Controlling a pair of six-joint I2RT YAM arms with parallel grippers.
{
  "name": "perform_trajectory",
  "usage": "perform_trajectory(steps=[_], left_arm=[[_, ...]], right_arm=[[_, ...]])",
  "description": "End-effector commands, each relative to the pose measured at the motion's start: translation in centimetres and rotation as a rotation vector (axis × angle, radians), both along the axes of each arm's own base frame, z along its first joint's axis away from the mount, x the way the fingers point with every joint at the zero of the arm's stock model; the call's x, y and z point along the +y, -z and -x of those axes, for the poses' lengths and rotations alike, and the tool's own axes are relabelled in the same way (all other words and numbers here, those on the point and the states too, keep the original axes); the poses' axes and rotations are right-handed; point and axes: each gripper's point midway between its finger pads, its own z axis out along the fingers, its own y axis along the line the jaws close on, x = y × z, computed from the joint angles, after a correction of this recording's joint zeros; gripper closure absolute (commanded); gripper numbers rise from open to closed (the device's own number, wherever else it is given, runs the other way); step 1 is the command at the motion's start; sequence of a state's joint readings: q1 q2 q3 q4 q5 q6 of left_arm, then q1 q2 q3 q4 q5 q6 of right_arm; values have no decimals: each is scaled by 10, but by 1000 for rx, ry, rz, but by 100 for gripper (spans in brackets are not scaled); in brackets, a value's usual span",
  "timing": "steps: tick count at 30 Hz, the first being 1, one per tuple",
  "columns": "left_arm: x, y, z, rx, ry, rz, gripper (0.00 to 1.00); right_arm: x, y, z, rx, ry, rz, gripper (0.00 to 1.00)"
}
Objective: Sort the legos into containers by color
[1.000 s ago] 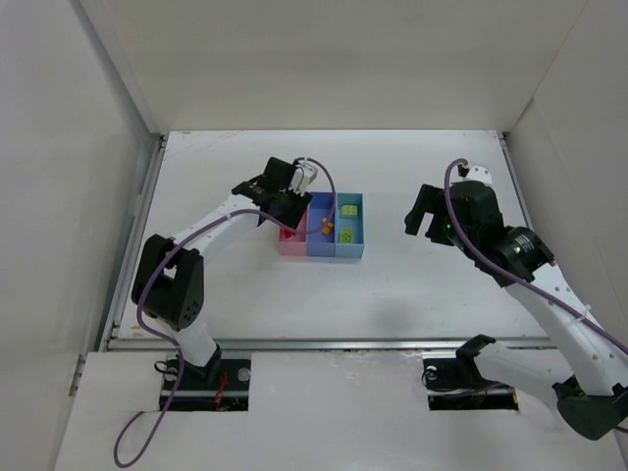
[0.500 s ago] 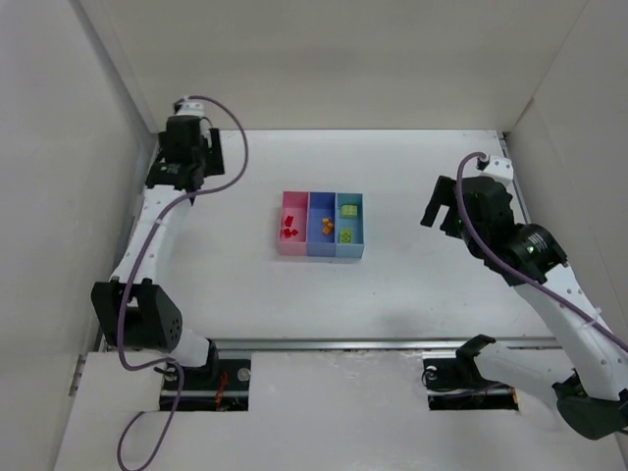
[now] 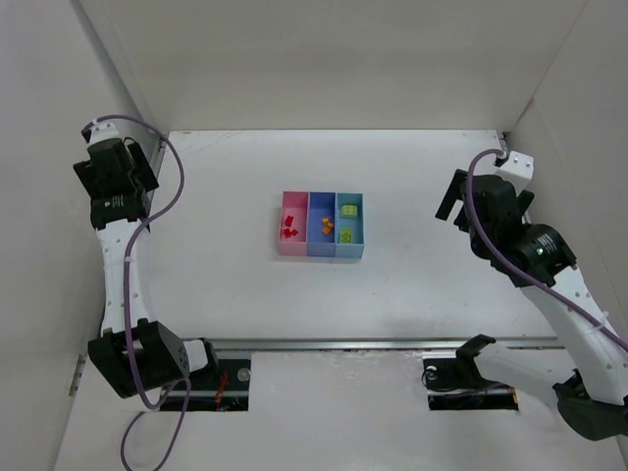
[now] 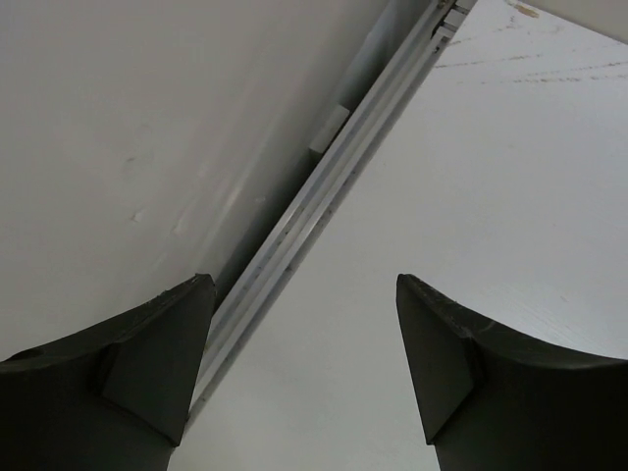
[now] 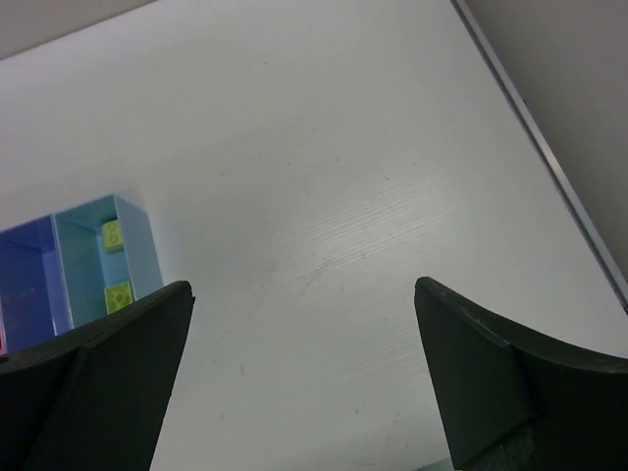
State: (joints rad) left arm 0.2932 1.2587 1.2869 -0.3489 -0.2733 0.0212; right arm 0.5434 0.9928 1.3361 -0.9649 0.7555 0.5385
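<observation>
Three joined containers sit mid-table: pink point(image 3: 291, 208), blue-violet point(image 3: 320, 243) and light blue point(image 3: 352, 223). Red legos point(image 3: 289, 232) lie in the pink bin, orange ones point(image 3: 327, 227) in the blue-violet bin, and two yellow-green ones point(image 3: 348, 210) in the light blue bin. My left gripper point(image 3: 120, 165) is far left by the wall, open and empty point(image 4: 304, 373). My right gripper point(image 3: 455, 197) hangs right of the bins, open and empty point(image 5: 304, 378). In its wrist view the light blue bin point(image 5: 147, 257) holds yellow-green legos point(image 5: 111, 235) beside the blue-violet bin point(image 5: 27, 285).
A metal rail point(image 4: 324, 186) runs along the table's left edge under the white side wall point(image 4: 128, 128), right below my left fingers. Another rail point(image 5: 549, 167) borders the right edge. White walls enclose the table on three sides.
My left arm has swung from over the pink bin out to the far left wall, its jaws opening wider. My right arm has drawn back slightly to the right.
</observation>
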Motion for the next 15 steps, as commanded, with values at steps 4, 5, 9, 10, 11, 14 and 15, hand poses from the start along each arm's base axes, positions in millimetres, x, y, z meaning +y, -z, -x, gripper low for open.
perform_trajectory(steps=[4,5,9,10,11,14,15], left_arm=[[-10,-7,-5,-38,77,-5,28],[-10,-7,-5,-38,77,-5,28],[-17,-14,-8,-55,126,-4,27],[-17,-15,-9,-64,126,-7,27],[-17,-11,-9,-55,126,-4,27],[-18,-11,-9,-51,139,-8,27],[-18,-11,-9,-51,139,-8,27]], right_arm=[[-13,-26,12,-97,31,-29,0],[-13,-23,12,-90,31,-24,0],[-16,-24,16,-96,27,-22,0],[-14,-20,15,-86,20,-21,0],[-14,-20,15,-86,20,-21,0],[-11,-17,14,-83,9,-28,0],[-11,-17,14,-84,9,-28,0]])
